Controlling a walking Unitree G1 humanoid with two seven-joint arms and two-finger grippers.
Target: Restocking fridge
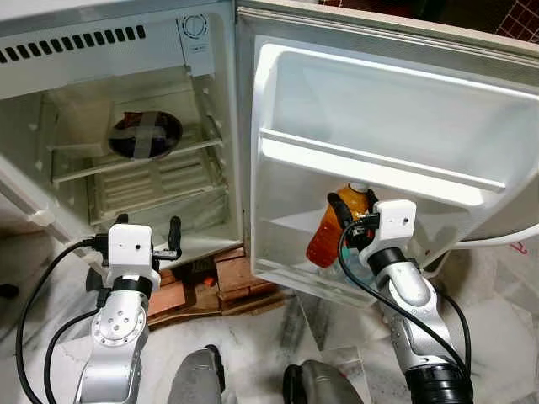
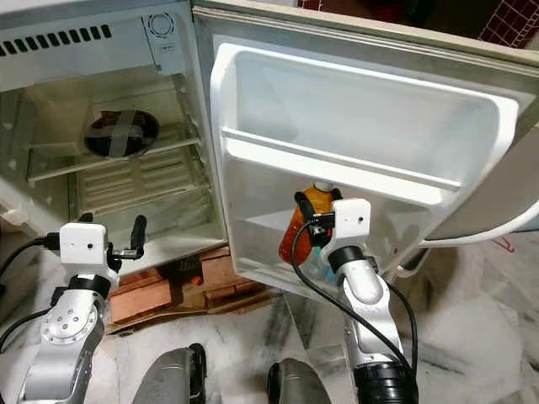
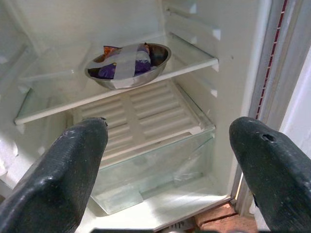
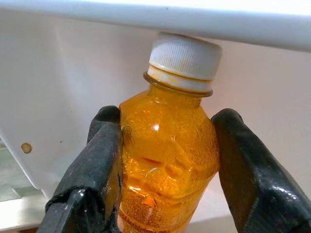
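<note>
An orange drink bottle [image 1: 331, 229] with a white cap [image 4: 184, 56] stands tilted in the lower shelf of the open fridge door [image 1: 379, 109]. My right gripper [image 1: 351, 206] is shut on the orange bottle [image 4: 165, 160], one finger pressed against each side of its body. The cap sits just under the door's upper rail. My left gripper [image 1: 150, 229] hangs open and holds nothing, in front of the fridge's lower compartment [image 3: 146, 160]. A metal bowl [image 3: 127, 65] with a purple packet taped across it rests on the glass shelf.
The fridge stands on wooden blocks and bricks [image 1: 227, 282] over a marbled floor. A clear crisper drawer [image 1: 160, 189] lies below the glass shelf. The curved white rim of a larger object shows past the door's right edge. My own legs [image 1: 198, 379] are at the bottom.
</note>
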